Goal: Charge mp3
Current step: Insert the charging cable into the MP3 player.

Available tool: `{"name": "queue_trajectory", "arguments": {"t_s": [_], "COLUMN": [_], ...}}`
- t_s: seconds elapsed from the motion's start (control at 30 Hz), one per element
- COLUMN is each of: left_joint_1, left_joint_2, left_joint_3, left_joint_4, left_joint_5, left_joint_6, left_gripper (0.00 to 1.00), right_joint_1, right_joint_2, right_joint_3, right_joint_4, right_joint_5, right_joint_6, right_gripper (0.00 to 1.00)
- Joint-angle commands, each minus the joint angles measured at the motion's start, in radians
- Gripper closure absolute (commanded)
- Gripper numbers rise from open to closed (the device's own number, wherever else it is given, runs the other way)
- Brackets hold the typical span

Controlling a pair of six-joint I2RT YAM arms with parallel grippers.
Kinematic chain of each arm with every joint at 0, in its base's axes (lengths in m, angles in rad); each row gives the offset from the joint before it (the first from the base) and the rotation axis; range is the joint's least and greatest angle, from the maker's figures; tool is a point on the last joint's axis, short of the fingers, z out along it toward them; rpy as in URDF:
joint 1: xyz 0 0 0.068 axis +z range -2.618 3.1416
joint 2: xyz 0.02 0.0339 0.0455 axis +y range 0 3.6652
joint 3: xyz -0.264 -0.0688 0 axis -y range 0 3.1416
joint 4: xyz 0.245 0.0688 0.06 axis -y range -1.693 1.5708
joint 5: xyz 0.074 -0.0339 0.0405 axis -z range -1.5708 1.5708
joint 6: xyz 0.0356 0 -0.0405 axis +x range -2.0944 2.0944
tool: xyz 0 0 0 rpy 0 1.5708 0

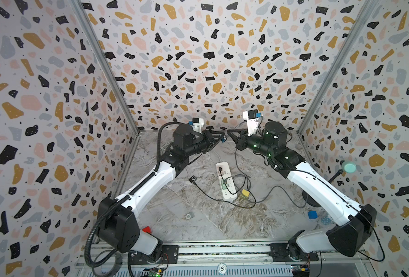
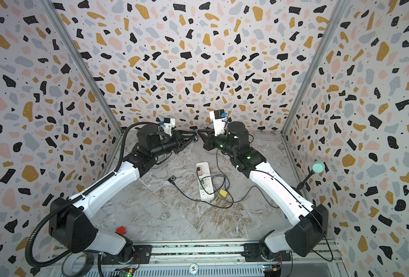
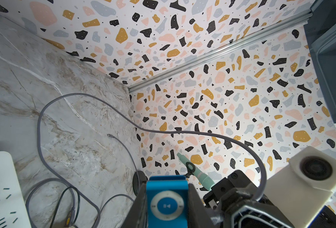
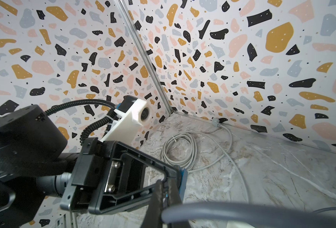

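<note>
Currently left gripper (image 1: 221, 137) clamps the small blue square mp3 player (image 3: 167, 199), raised above the grey marble table's (image 1: 198, 230) far end; right gripper (image 1: 230, 132), facing it, is pinched shut on grey charging cable (image 3: 183, 132).

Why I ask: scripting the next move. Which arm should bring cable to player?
Probably right: the right tool grips the thin grey cable, close beside the small blue mp3 player clamped in the left tool, which can hold.

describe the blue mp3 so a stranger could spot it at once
Look above the far end of the marble table. The blue mp3 player is clamped there in the left gripper, off the surface. Unlike the black player lying beside the white power strip, it is blue with a white control ring.
</note>
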Motion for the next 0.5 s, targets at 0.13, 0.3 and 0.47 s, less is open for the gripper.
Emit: {"name": "queue_trajectory", "arguments": {"t_s": [0.13,0.3,0.47], "left_joint_1": [-0.018,-0.018,-0.018], "left_joint_2": [-0.006,0.0,-0.003], "left_joint_3": [0.083,0.088,0.087], "left_joint_4": [0.084,0.129,0.152], "left_joint_5": [0.037,0.048,0.059], "left_joint_6": [0.009,-0.014,-0.023], "left_gripper": [1.0,1.0,1.0], "right_joint_1": [0.045,0.043,0.028], "right_joint_2": [0.027,0.017,0.005], "right_joint_3": [-0.005,-0.038,-0.068], "right_joint_4": [-0.117,-0.111,-0.1], "right_joint_5": [0.011,0.02,0.02], "right_joint_6": [-0.05,-0.042,-0.026], "right_gripper": [1.0,1.0,1.0]}}
